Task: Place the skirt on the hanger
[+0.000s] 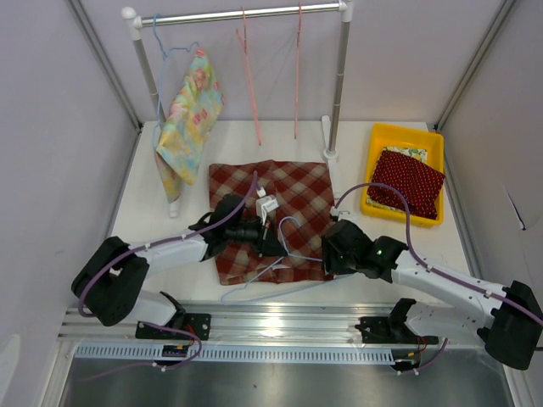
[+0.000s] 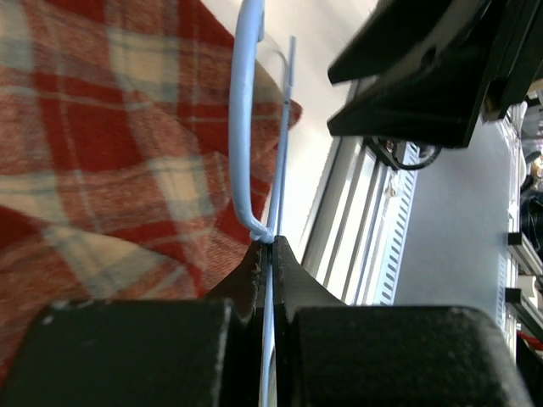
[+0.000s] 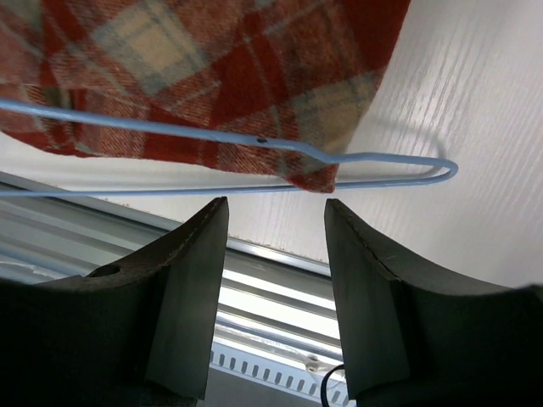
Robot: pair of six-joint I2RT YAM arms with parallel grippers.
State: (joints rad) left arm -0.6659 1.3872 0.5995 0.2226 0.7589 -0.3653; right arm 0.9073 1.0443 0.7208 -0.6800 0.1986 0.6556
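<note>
The red plaid skirt (image 1: 280,199) lies flat on the white table. A light blue wire hanger (image 1: 246,288) lies along its near edge. My left gripper (image 1: 276,248) is over the skirt's near part. In the left wrist view it (image 2: 271,246) is shut on the hanger's wire just below the hook (image 2: 242,127), with the skirt (image 2: 102,170) behind. My right gripper (image 1: 329,259) sits at the skirt's near right corner. In the right wrist view it (image 3: 276,212) stands open and holds nothing. The hanger (image 3: 212,140) and skirt corner (image 3: 212,68) lie just beyond its tips.
A clothes rack (image 1: 237,15) stands at the back with a floral garment (image 1: 188,119) on a blue hanger and pink hangers (image 1: 250,76). A yellow bin (image 1: 377,144) at the back right holds a red dotted cloth (image 1: 409,182). A metal rail (image 1: 280,322) runs along the near edge.
</note>
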